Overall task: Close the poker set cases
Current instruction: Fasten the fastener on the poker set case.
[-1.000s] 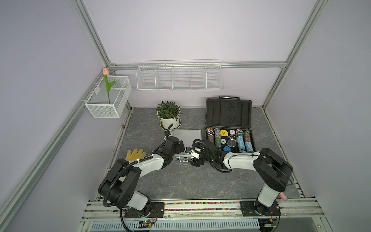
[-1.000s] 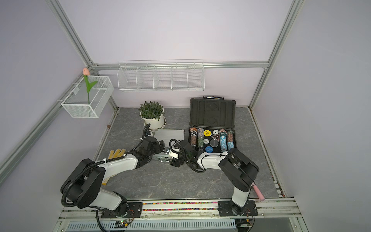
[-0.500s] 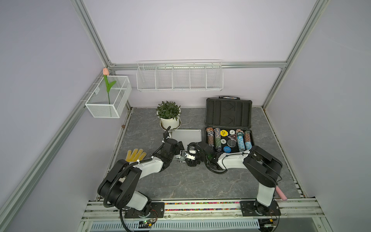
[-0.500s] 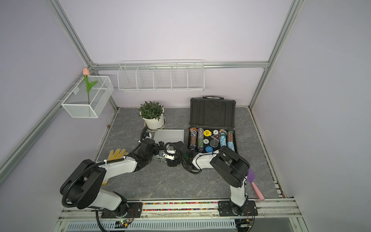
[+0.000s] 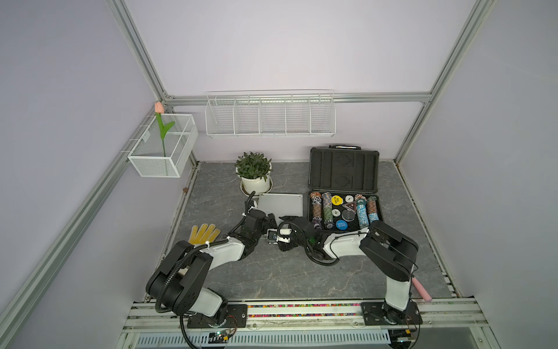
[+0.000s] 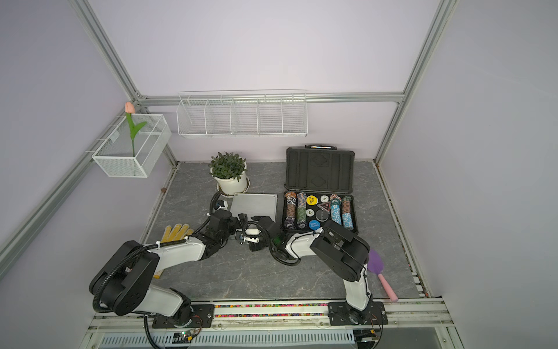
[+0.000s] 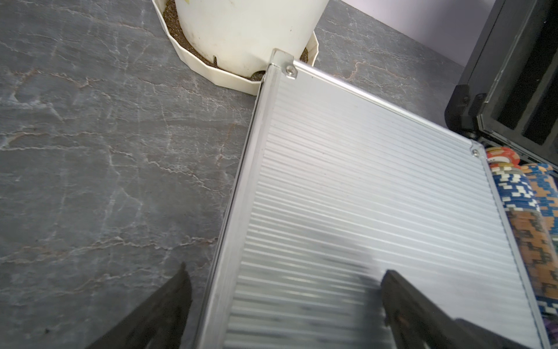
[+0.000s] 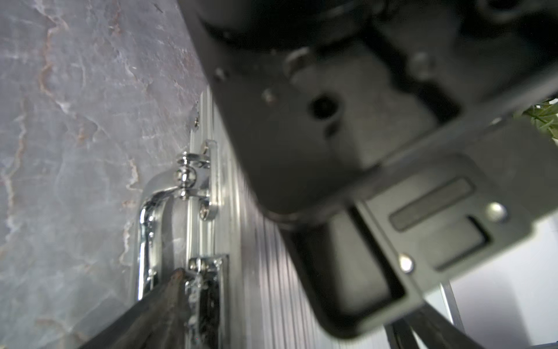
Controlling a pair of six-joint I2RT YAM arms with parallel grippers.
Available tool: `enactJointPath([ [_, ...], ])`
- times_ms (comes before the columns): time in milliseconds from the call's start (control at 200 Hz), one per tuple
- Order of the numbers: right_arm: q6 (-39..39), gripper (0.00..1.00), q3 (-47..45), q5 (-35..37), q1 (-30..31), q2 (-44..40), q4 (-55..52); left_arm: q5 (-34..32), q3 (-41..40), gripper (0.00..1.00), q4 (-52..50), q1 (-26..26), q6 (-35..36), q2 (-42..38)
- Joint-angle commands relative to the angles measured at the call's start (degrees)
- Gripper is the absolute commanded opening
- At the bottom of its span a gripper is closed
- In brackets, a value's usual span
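Observation:
The small ribbed silver case (image 5: 280, 205) lies flat with its lid down, chrome handle (image 8: 148, 229) at its near edge. My left gripper (image 7: 285, 284) stands open over the case's near left corner, one finger (image 7: 178, 290) above the table and the other above the lid. My right gripper (image 5: 283, 232) is open and lies along the case's front, one finger (image 8: 173, 287) against the chrome latch beside the handle. To the right, the larger dark-grey case (image 5: 344, 170) stands open with its lid upright and rows of poker chips (image 5: 344, 211) showing.
A potted plant (image 5: 255, 175) in a white saucer touches the silver case's far left corner. A yellow glove (image 5: 203, 234) lies left of the left arm. A purple spatula (image 6: 379, 272) with a pink handle lies at the front right. White wire baskets (image 5: 270, 116) hang on the walls.
My right gripper has slid left along the silver case's front toward the handle, its elbow swinging in. The left gripper has barely moved. Both stay open.

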Motion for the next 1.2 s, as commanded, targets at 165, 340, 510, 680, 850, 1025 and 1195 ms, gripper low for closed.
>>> enactJointPath([
  [165, 5.64, 0.99, 0.46, -7.9, -2.43, -3.18, -9.81, 0.6, -2.2, 0.98, -4.98, 0.41, 0.02, -0.11],
  [340, 8.0, 0.93, 3.29, -12.29, -2.94, -2.64, -15.9, 0.51, -2.29, 0.98, -5.12, 0.41, -0.01, -0.64],
  [510, 10.02, 0.83, 6.62, -14.73, -3.15, -1.45, -21.91, 0.49, -2.44, 0.99, -5.31, 0.5, -0.19, -1.16],
  [680, 10.98, 0.77, 7.29, -15.03, -3.58, -0.64, -23.63, 0.42, -2.55, 0.98, -5.55, 0.5, -0.09, -1.65],
  [850, 11.71, 0.68, 7.9, -16.12, -4.59, -0.16, -25.7, 0.34, -2.64, 0.98, -5.73, 0.5, -0.07, -2.04],
  [1025, 11.39, 0.62, 8.08, -17.11, -5.95, 0.46, -27.53, 0.27, -2.73, 0.98, -5.9, 0.59, -0.06, -2.46],
  [1195, 10.31, 0.57, 7.96, -18.9, -7.18, 0.77, -28.9, 0.01, -2.77, 0.98, -6.29, 0.59, 0.03, -2.81],
])
